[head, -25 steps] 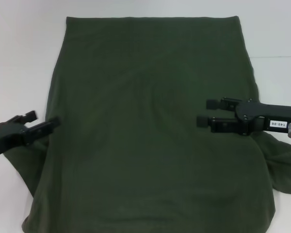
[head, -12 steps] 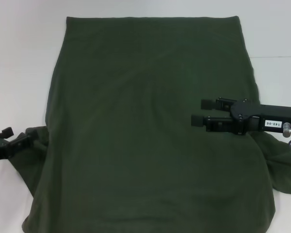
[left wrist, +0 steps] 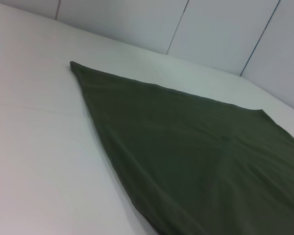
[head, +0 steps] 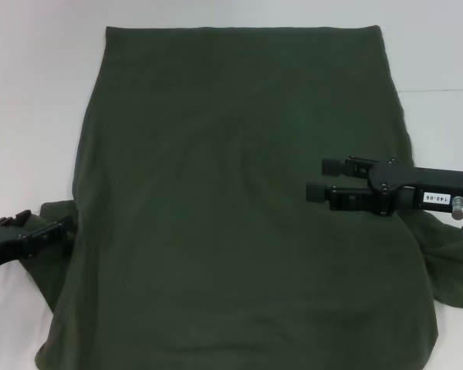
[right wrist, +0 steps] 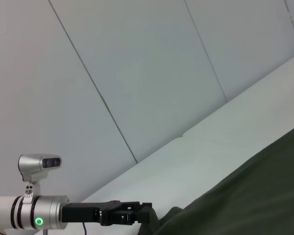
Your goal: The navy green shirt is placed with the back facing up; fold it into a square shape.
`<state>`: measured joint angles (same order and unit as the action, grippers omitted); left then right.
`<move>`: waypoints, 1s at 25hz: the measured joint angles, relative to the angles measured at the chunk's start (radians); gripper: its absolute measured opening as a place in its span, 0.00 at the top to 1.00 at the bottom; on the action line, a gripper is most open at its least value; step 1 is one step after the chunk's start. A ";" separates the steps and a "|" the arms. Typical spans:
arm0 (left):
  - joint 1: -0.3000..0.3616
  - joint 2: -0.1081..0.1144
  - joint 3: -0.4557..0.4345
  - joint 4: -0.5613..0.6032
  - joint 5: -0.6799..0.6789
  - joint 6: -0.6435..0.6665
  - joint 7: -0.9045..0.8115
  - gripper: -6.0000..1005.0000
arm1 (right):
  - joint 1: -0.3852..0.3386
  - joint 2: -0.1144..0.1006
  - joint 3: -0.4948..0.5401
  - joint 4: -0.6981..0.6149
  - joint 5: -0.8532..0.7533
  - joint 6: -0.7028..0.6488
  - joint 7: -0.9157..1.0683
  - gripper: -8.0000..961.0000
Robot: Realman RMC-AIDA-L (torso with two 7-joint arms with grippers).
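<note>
Across the white tabletop (head: 31, 92), the large dark olive-green soft-fabric shirt (head: 231, 200) is lying spread flat. The black left gripper (head: 50, 230) is sitting at the shirt's left sleeve, jaws parted. The black right gripper (head: 326, 179) is hovering over the shirt's right side, jaws open and empty.

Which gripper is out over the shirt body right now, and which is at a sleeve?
The right gripper is over the navy green shirt, open above its body. The left gripper sits at the shirt's left edge, by the left sleeve.
</note>
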<state>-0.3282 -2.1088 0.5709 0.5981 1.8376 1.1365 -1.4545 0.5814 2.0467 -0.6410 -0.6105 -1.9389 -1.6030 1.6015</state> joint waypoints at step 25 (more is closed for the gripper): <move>0.000 0.005 0.005 0.011 0.028 -0.025 -0.001 0.10 | -0.002 0.001 0.010 0.000 0.001 0.000 0.000 0.05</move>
<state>-0.3279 -2.1036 0.5759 0.6090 1.8658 1.1117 -1.4560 0.5798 2.0477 -0.6311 -0.6104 -1.9382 -1.6031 1.6015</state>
